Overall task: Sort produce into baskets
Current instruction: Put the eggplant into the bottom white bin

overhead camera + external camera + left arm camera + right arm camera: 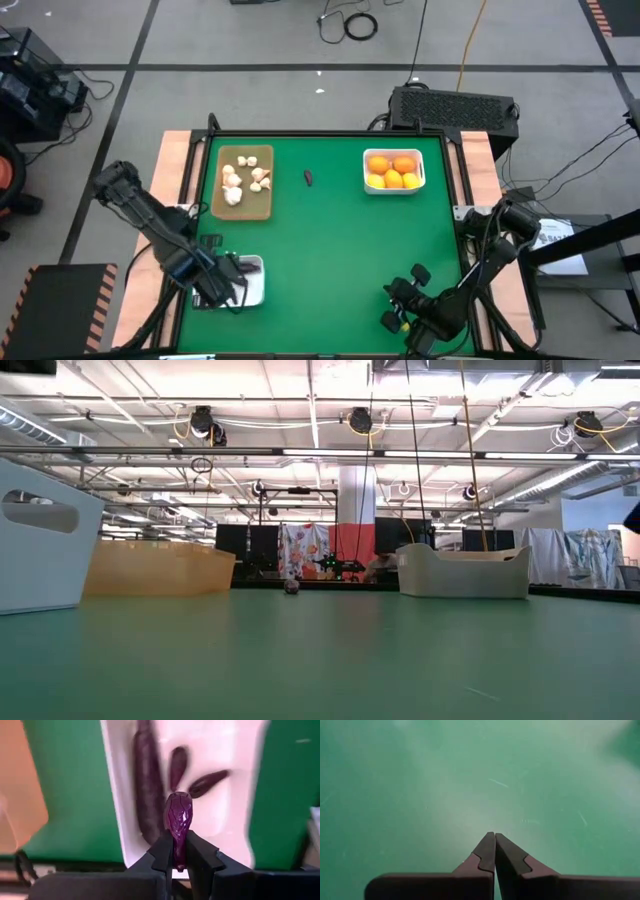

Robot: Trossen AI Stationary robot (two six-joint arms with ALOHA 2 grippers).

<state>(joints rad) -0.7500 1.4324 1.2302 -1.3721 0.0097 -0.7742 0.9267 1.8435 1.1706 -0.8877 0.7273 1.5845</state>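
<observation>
Clamping a purple eggplant piece [178,817], the left gripper [179,851] hangs above the near white tray [235,780], which holds 3 more; 1 dark piece [309,178] lies on the mat. Right gripper [494,851] rests pressed together at the table's near-right.

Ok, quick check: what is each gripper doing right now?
Left gripper: shut on a small purple eggplant, over the white tray.
Right gripper: shut, holding nothing, over bare green table.
</observation>
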